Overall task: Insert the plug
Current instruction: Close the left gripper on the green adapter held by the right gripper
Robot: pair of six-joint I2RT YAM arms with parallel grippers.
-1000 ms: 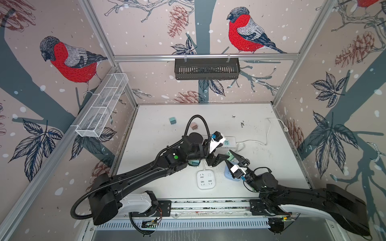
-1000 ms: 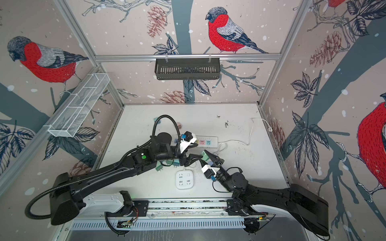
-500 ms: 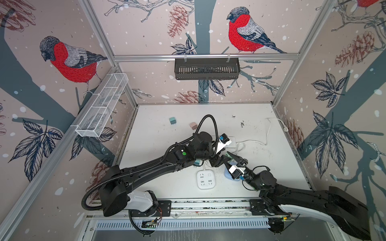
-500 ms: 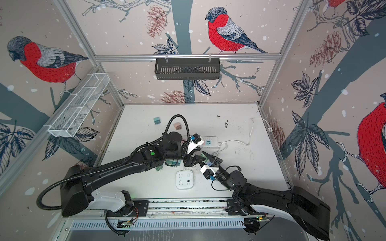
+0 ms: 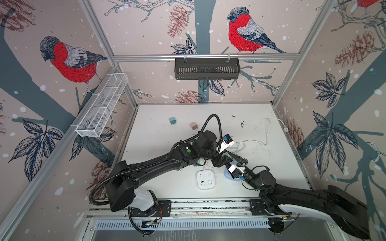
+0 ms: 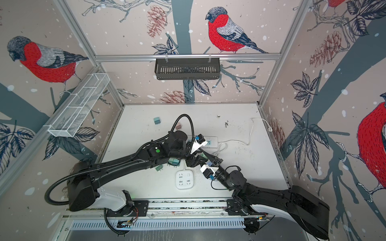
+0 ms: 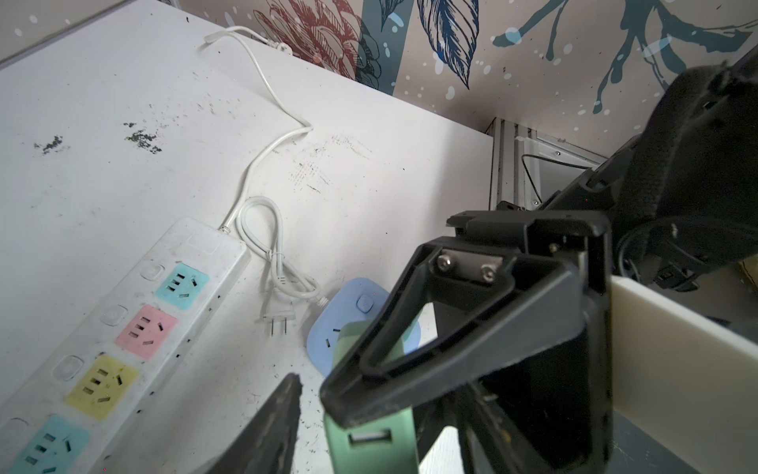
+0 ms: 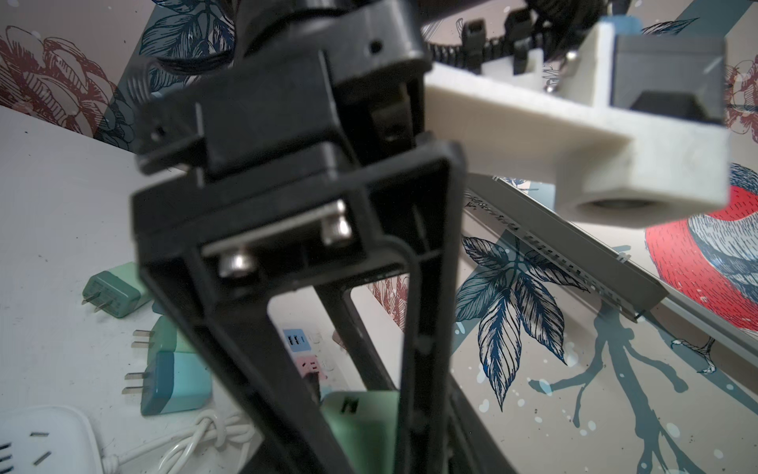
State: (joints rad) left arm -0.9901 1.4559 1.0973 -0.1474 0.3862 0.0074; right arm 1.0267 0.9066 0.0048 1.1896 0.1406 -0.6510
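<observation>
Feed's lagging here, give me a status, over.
Right hand shut on green plug. Left hand open beside it, gap showing. Blue socket partly hidden behind right hand.

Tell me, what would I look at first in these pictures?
Probably the big red-breasted birds painted on the walls all around. Then the black robot's left gripper and right gripper meet nose to nose over the middle of the white table, crowding a pale green plug adapter. Just beyond them lies a long white power strip with blue, pink and yellow sockets.

Arms converge centrally; left gripper (image 5: pixel 218 162) jaws stand apart, right gripper (image 5: pixel 230 157) is clamped.
</observation>
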